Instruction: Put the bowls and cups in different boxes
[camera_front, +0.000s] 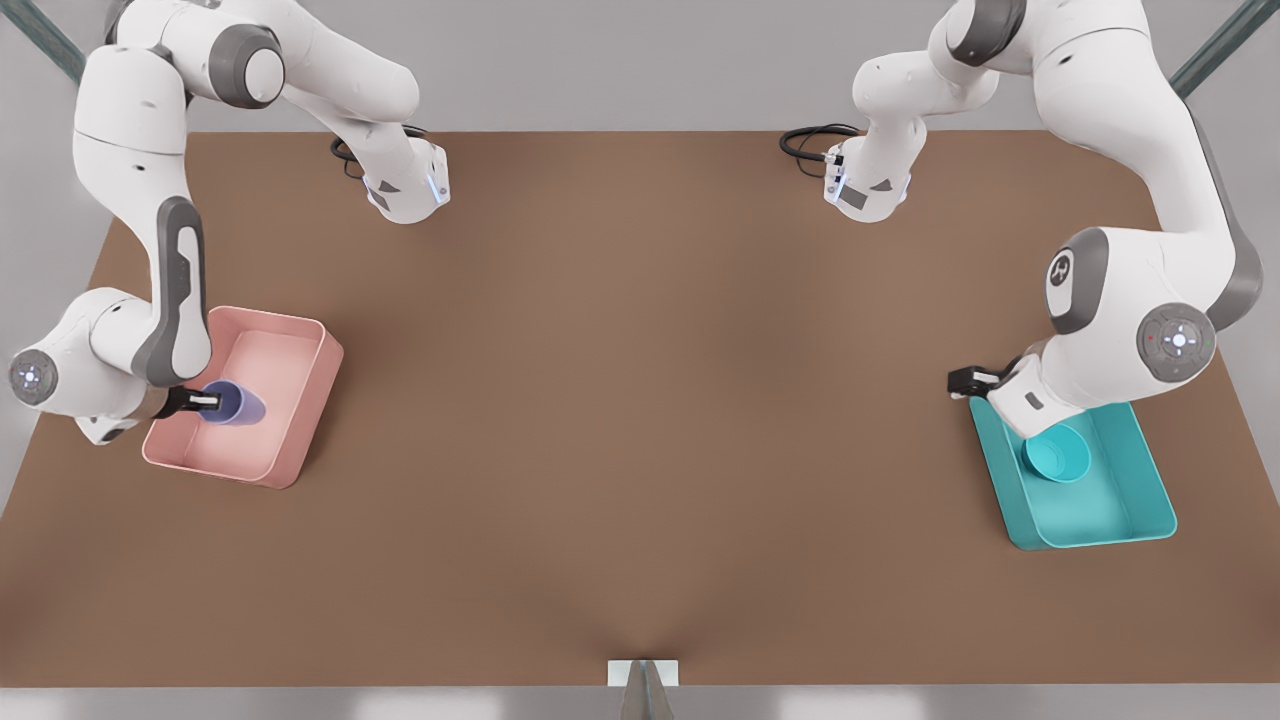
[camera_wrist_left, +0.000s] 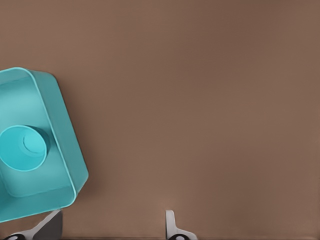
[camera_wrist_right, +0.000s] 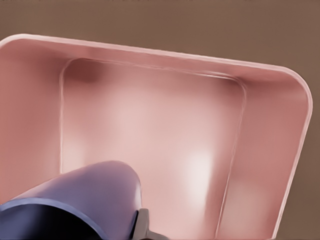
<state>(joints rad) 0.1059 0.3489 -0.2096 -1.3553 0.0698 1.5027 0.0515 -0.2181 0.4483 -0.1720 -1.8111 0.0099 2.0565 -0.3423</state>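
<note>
Front view: right gripper (camera_front: 205, 402) over the pink box (camera_front: 322, 372), clamped on the rim of the lavender cup (camera_front: 238, 404). Cup tilted, mouth raised, narrow base pointing away from the fingers toward the front view's right. Gripper body partly hidden behind the forearm. Left gripper (camera_front: 962, 382) beside the teal box (camera_front: 1100, 528), off its edge over the brown table (camera_front: 640, 400); fingers too small and dark to judge here. Teal bowl (camera_front: 1056, 453) upright inside the teal box, mouth up, one edge covered by the arm.

Left wrist view: two fingertips (camera_wrist_left: 170, 222) spread wide, nothing between them, cut off by the frame edge. Teal box (camera_wrist_left: 62, 130) off to one side of the jaws, partly out of frame, teal bowl (camera_wrist_left: 24, 148) resting on its floor.

Right wrist view: lavender cup (camera_wrist_right: 85, 197) close up, rim cut off, one dark fingertip (camera_wrist_right: 142, 225) against its wall. Pink box (camera_wrist_right: 280, 150) floor beyond the jaws.
</note>
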